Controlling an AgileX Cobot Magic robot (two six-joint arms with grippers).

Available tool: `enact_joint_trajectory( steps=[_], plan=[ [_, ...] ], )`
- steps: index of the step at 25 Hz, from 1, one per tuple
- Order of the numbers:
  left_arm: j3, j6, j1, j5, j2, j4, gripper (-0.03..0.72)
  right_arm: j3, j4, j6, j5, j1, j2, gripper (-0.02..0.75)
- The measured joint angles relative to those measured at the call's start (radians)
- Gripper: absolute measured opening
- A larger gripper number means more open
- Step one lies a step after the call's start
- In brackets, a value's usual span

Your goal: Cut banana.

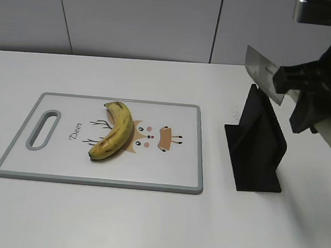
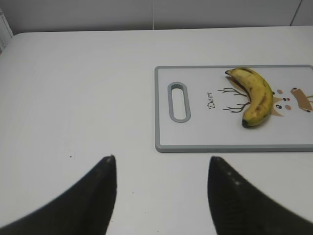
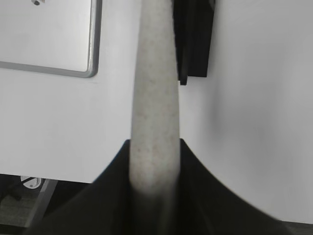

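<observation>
Yellow banana (image 1: 114,132) lies on cutting board (image 1: 168,175); right gripper (image 3: 154,161) grips knife (image 1: 264,74).

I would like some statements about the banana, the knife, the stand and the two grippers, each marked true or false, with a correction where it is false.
1. The banana lies whole on the cutting board. True.
2. The knife rests in the black stand. False: the right gripper holds it in the air above the stand.
3. The left gripper is open and holds nothing. True.
4. The blade touches the banana. False: it is well to the right of the board, apart from the banana.
5. The board's handle slot is at the end nearest the stand. False: it is at the far end, away from the stand.
</observation>
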Motion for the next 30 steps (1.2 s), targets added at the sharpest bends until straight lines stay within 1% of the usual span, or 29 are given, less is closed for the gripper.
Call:
enact_joint_trajectory(
  steps=[4, 12, 16, 20, 23, 25, 27, 30],
  plan=[
    [0.000, 0.000, 0.000, 0.000, 0.000, 0.000, 0.570, -0.043, 0.000, -0.049, 0.010, 0.000, 0.000, 0.161],
    [0.000, 0.000, 0.000, -0.001, 0.024, 0.000, 0.570, -0.107, 0.000, -0.268, 0.019, 0.000, -0.001, 0.161],
    [-0.033, 0.021, 0.000, -0.028, 0.110, 0.000, 0.566, -0.109, 0.000, -0.419, -0.044, 0.000, -0.001, 0.161],
    [-0.089, 0.068, 0.000, -0.117, 0.220, -0.004, 0.519, -0.109, 0.000, -0.537, -0.166, 0.000, -0.001, 0.161],
    [-0.128, 0.110, 0.000, -0.185, 0.308, -0.012, 0.505, -0.109, 0.041, -0.642, -0.224, 0.000, -0.001, 0.161],
    [-0.158, 0.158, 0.000, -0.220, 0.369, -0.036, 0.516, -0.109, 0.077, -0.731, -0.237, 0.000, -0.001, 0.161],
    [-0.194, 0.211, -0.001, -0.242, 0.436, -0.072, 0.557, -0.109, 0.105, -0.805, -0.242, 0.000, 0.006, 0.161],
    [-0.248, 0.275, -0.025, -0.255, 0.531, -0.112, 0.608, -0.110, 0.141, -0.879, -0.244, 0.000, 0.029, 0.161]
  ],
)
